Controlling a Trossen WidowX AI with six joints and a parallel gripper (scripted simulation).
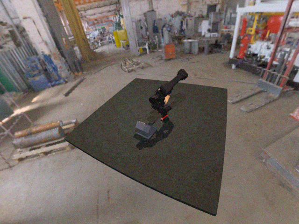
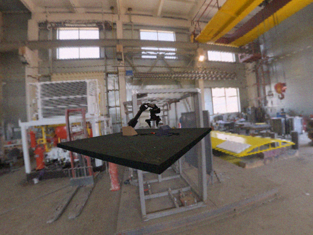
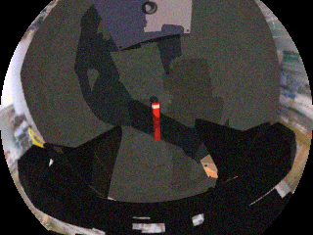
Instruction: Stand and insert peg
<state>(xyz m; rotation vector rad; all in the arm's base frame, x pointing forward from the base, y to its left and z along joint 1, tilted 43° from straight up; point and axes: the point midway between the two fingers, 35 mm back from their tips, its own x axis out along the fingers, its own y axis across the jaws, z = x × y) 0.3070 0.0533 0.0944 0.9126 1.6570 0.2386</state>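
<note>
The black jaws [image 1: 165, 112] [image 2: 153, 126] are hanging above the tabletop [image 1: 193, 154] [image 2: 121, 149] [image 3: 142, 181], spread about as wide as they go, with nothing between them. Below them, the red peg [image 1: 164, 117] [image 2: 152, 132] [image 3: 156, 122] is lying on its side, and its white band is facing the grey sloped panel [image 1: 145, 129] [image 2: 163, 130] [image 3: 132, 22] nearby. From the wrist, I'm seeing the panel's round hole [image 3: 149, 7] standing unfilled. An orange-tan block [image 1: 167, 99] [image 2: 128, 130] [image 3: 209, 167] is sitting near the arm.

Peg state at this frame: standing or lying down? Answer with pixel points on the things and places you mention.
Lying down. In the wrist view the red peg [image 1: 164, 117] [image 2: 152, 132] [image 3: 156, 122] stretches lengthwise along the dark table top [image 1: 188, 154] [image 2: 121, 149] [image 3: 235, 73].
</note>
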